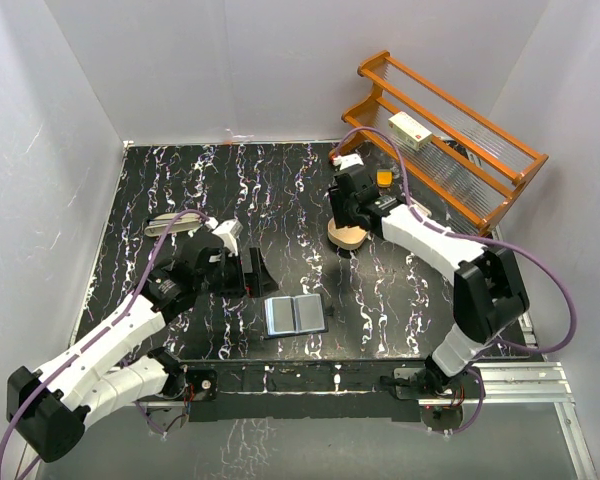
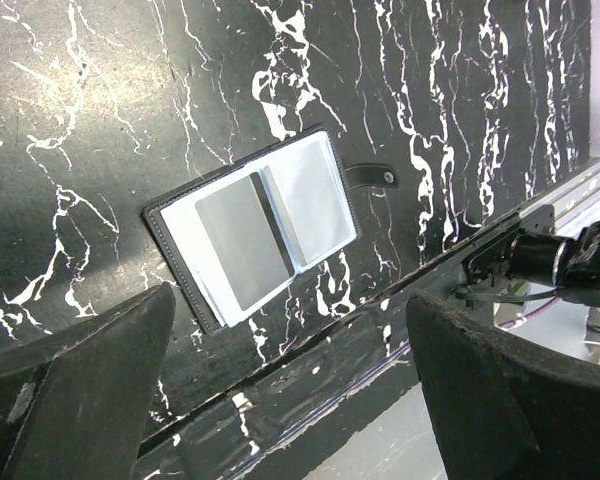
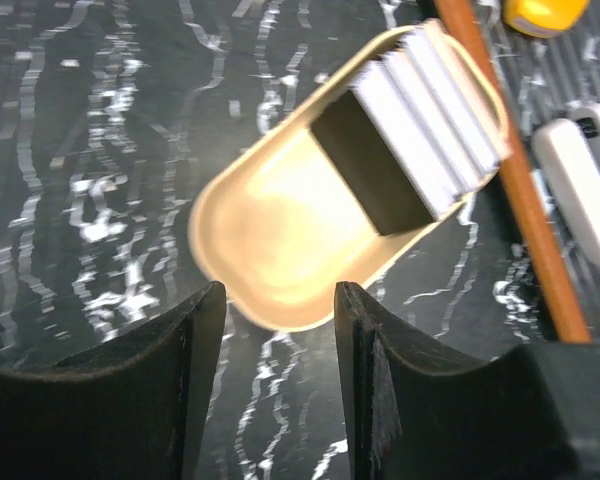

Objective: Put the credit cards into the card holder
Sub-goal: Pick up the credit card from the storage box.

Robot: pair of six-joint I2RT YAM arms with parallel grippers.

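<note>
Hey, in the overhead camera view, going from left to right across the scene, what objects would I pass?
Pale oblong object → open card holder → cream tray → small orange object → white box with a red mark.

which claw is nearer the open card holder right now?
Left. Left claw sits just left of the card holder; right claw hovers over the cream tray, farther back.

Cream tray (image 3: 280, 245) near wooden rack (image 3: 522, 190) (white box (image 1: 412, 131) on it).
</note>
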